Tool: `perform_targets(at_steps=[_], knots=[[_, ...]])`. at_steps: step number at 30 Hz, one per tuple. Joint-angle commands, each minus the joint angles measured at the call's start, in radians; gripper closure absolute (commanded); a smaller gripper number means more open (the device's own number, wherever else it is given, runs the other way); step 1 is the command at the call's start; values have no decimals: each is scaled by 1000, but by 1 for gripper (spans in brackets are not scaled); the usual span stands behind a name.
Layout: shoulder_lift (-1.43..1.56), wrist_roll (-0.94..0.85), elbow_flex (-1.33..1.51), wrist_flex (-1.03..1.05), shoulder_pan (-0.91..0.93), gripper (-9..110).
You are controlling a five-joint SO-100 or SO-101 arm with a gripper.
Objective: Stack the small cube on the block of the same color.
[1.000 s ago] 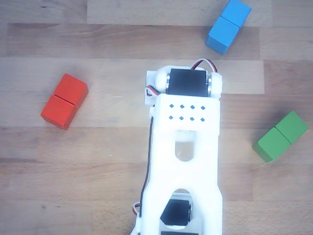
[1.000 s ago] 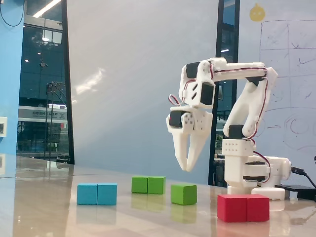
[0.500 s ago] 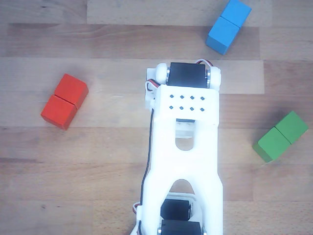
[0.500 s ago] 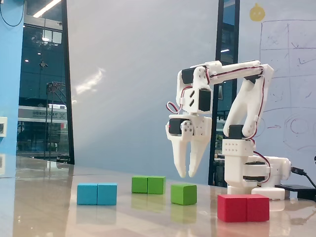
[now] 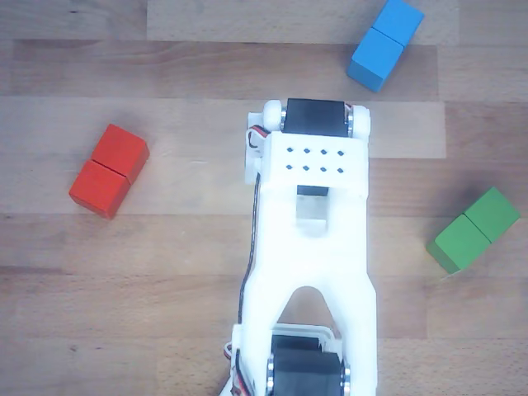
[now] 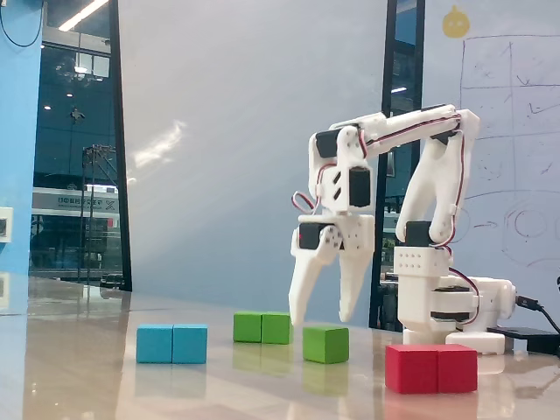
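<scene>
In the fixed view the gripper [image 6: 319, 322] hangs nose-down in the centre-right of the frame with its two white fingers spread apart and nothing between them, their tips just above the small cube [image 6: 325, 344], which sits on the wooden table [image 6: 87, 385] at lower centre. The cube lies directly below the gap, slightly toward the right fingertip, so the relation that matters is vertical: judged from this view, a straight descent should bring the fingers down either side of it. Whether the cube is centred in depth cannot be told here, and the other view gives no help, since the white arm fills its middle and hides both fingertips and cube. The block of the same color [image 6: 262, 327] lies just left of and behind the cube in the fixed view, its long axis running left to right there; in the other view it [image 5: 473, 228] sits at the right edge, angled diagonally from lower left to upper right, with its seam across the middle. The blue block [image 6: 171, 343] is at lower left of the fixed view and the red block [image 6: 431, 368] at lower right, both well clear of the fingers.
</scene>
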Motion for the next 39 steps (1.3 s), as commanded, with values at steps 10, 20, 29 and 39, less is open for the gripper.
perform_targets(at_steps=[10, 20, 29, 39], knots=[[-95, 8, -95, -5, -3, 72], [-155, 14, -109, -15, -5, 72], [-173, 14, -109, -130, -2, 92], [-172, 14, -98, -176, -2, 97]])
